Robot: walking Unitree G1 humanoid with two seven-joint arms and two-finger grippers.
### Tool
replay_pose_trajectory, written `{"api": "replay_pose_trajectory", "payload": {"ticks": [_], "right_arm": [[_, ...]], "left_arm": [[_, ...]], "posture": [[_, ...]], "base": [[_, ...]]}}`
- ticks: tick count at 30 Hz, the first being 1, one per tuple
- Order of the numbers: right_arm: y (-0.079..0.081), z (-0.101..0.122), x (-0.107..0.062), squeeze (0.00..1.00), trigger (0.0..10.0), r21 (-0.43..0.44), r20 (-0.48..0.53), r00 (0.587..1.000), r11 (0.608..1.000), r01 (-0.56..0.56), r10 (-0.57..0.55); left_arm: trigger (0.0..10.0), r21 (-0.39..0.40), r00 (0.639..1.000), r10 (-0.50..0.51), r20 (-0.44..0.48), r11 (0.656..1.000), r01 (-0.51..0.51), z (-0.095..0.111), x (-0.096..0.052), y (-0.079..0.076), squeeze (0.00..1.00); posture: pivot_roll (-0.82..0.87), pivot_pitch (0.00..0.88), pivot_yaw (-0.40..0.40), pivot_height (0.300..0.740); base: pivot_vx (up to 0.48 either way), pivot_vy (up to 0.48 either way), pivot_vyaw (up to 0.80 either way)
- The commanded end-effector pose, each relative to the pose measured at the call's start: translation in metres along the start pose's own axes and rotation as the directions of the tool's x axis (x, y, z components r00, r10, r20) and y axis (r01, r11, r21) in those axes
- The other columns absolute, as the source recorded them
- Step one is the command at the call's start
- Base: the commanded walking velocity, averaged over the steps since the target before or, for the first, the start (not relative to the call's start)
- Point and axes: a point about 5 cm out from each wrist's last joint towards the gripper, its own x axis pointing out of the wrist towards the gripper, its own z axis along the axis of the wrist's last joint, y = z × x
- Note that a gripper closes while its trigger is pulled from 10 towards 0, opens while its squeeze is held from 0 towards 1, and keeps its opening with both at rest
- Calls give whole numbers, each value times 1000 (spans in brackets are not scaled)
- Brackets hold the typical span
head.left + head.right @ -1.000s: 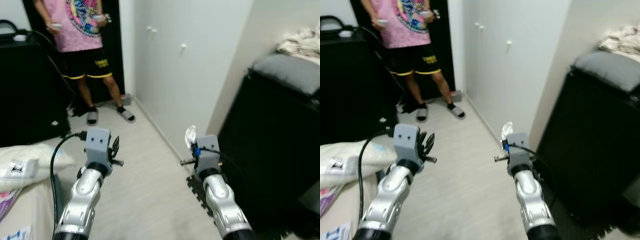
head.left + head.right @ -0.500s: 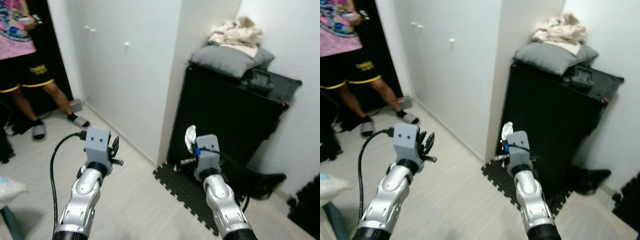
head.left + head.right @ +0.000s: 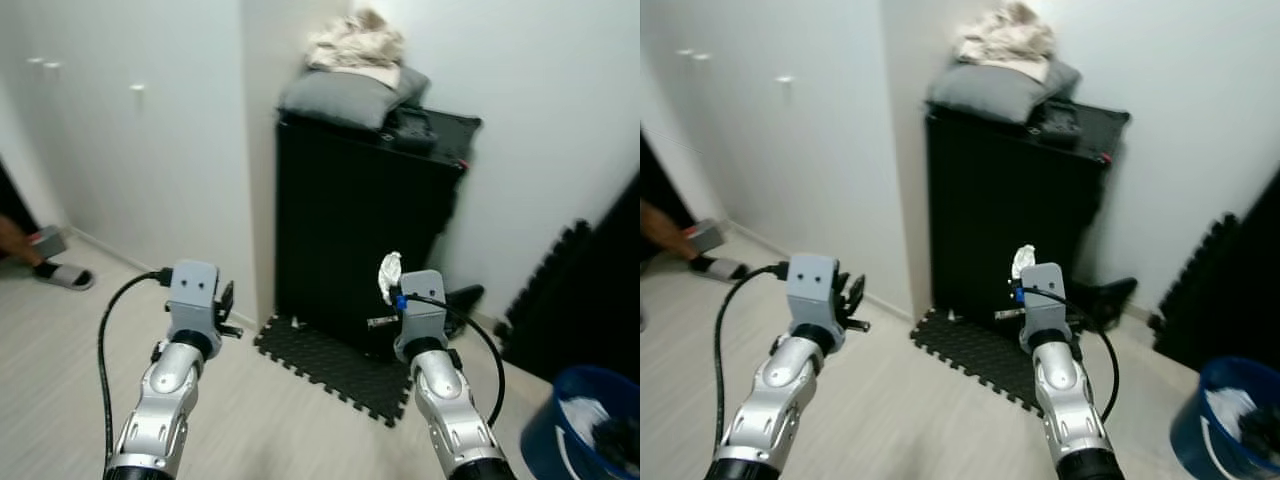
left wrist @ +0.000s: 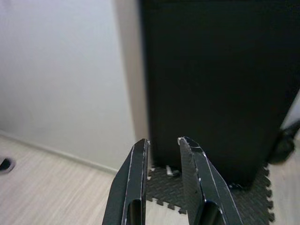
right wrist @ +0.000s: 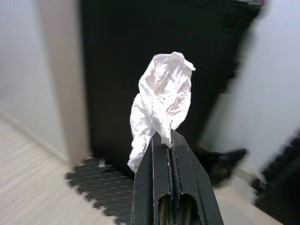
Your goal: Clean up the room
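right gripper [image 5: 169, 140] fingers clamp crumpled white tissue [image 5: 161, 101] — left gripper [image 4: 164, 145] fingers slightly parted, empty — no legible writing.

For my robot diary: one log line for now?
right gripper: shut on tissue | left gripper: open, empty | blue bin: ahead right

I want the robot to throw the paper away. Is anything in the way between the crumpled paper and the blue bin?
Nothing visible blocks it. The right hand holds the crumpled paper, and the blue bin stands on the floor to the robot's right, with bare floor between. A black foam mat lies ahead, not on that path.
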Motion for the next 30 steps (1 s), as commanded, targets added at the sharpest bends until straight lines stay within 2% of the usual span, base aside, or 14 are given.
{"api": "replay_pose_trajectory", "payload": {"ticks": [1,9,15,23,30], "right_arm": [[-1,-3,-2,0,10000,-3,-14,1000,1000,9,-9],[-5,-6,-2,0,10000,-6,-29,999,999,35,-35],[-7,-5,-1,0,10000,-10,-27,999,999,45,-45],[-8,-5,0,0,10000,-13,-24,998,998,57,-57],[-9,-6,-1,0,10000,-13,-26,997,998,68,-69]], "left_arm": [[10000,19,1000,2,-19,1000,-2,-2,-1,1,0],[10000,38,999,20,-44,999,-18,-5,-2,5,0],[10000,24,999,24,-27,999,-24,-3,-2,6,0],[10000,59,999,36,1,998,-36,1,0,7,0],[10000,43,999,44,15,998,-45,2,0,8,0]], "posture": [[100,20,-24,740],[97,10,-24,740],[97,9,-23,740],[99,0,-23,740],[99,0,-24,740]], "base": [[0,0,-800],[0,0,-800],[0,0,-800],[0,0,-800],[0,0,-800]]}}
